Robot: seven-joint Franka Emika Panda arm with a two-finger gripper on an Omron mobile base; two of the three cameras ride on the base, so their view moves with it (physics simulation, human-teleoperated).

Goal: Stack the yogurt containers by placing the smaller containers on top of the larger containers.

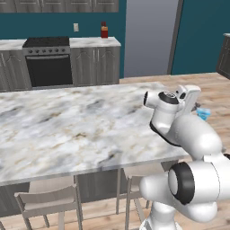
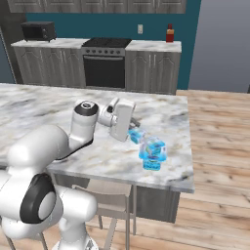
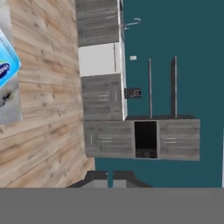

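Claw is seen closed and empty beside the small cup; reopening and squaring over it is advised before the larger tub is approached.

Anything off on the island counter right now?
Nothing spilled or broken. The yogurt containers stand near the right edge of the marble counter, though whether one is already on top of another is hard to make out. The gripper is shut, empty, turned sideways beside them, its camera facing the floor and far cabinets.

A red bottle stands top centre beside the black stove; a microwave sits upper left.
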